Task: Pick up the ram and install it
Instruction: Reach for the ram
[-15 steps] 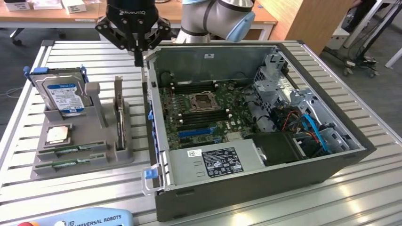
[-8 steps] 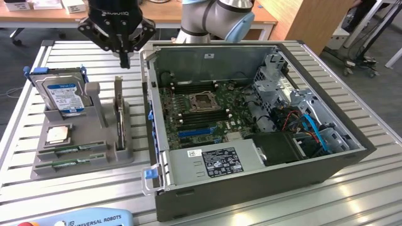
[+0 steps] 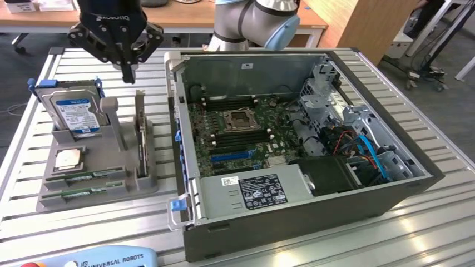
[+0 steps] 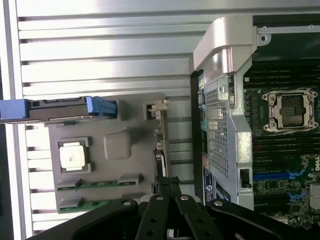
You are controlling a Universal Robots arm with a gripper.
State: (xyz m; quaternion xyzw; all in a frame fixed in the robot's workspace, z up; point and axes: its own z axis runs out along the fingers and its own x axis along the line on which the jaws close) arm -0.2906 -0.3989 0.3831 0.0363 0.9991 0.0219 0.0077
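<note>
Two long green ram sticks lie in slots at the near end of a grey parts holder, on the exterior view's left. A further thin board stands on edge in a slot with a white latch, on the holder's side nearest the case. My gripper hangs above the holder's far end, in line with that upright board. Its fingers are shut with nothing between them and touch nothing. The open computer case shows its motherboard with dark memory slots beside the processor socket.
A blue-labelled hard drive stands in the holder, with a square silver processor in front of it. The case's raised metal wall lies close beside the holder. A teach pendant lies at the slatted table's near edge.
</note>
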